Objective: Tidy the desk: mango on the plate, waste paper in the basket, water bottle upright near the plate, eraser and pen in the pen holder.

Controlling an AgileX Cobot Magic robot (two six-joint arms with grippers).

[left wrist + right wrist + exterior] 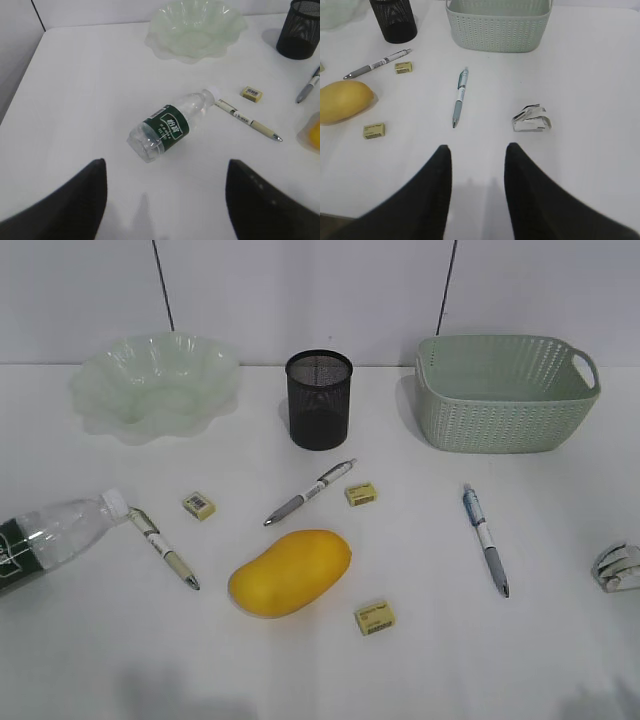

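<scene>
The mango [290,572] lies on the desk [430,660] at front centre. The water bottle [165,127] lies on its side at the left, cap to the right. The pen holder [320,400] and the basket [505,395] stand at the back. The waste paper [531,119] lies at the right edge. Three pens [165,550] [310,492] [486,538] and three yellow erasers [199,504] [361,493] [375,617] lie scattered. My left gripper [166,165] is open and empty, high above the desk, well back from the bottle. My right gripper [478,147] is partly open and empty, high above the desk, back from the blue pen [460,95] and the paper.
Both grippers are outside the exterior view. The desk's left edge [30,60] meets a grey wall beside the bottle. A white wall runs behind the plate, pen holder and basket.
</scene>
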